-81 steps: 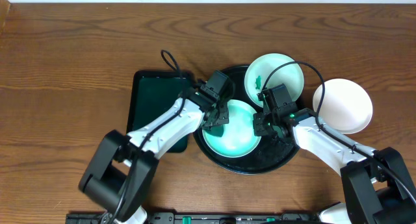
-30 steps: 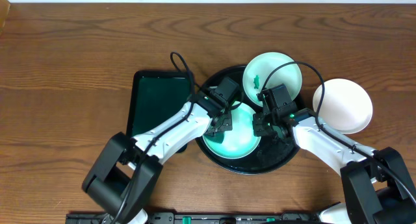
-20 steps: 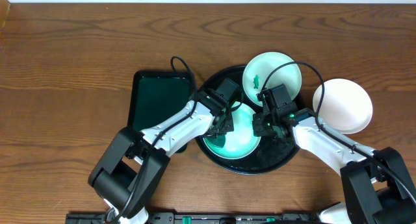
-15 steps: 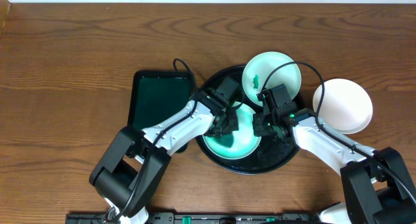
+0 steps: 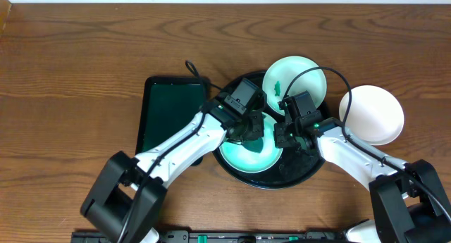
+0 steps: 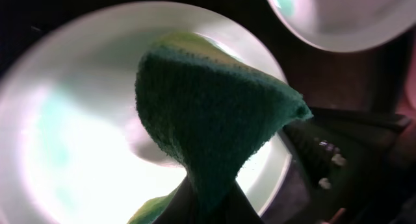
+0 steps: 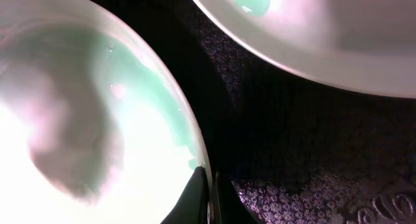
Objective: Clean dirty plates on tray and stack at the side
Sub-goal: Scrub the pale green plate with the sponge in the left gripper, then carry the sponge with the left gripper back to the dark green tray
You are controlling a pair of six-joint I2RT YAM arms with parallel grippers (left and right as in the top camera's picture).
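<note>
On the round black tray (image 5: 304, 174) lies a green-tinted plate (image 5: 248, 157). My left gripper (image 5: 252, 130) is shut on a green sponge (image 6: 208, 113) and holds it over that plate (image 6: 71, 120), near its right half. At the same plate's right rim (image 7: 84, 120), my right gripper (image 5: 282, 139) is shut, one finger inside the rim and one outside (image 7: 210, 191). A second plate (image 5: 297, 84) with a green smear leans on the tray's far right rim. A clean white plate (image 5: 373, 115) sits on the table to the right of the tray.
A dark green rectangular tray (image 5: 165, 115) lies directly left of the black tray, under my left arm. The two grippers are close together over the black tray. The textured tray floor (image 7: 292, 139) shows between the two plates.
My left gripper has carried the sponge rightward across the green-tinted plate, from its left part toward its upper right. The right gripper and all plates have stayed put.
</note>
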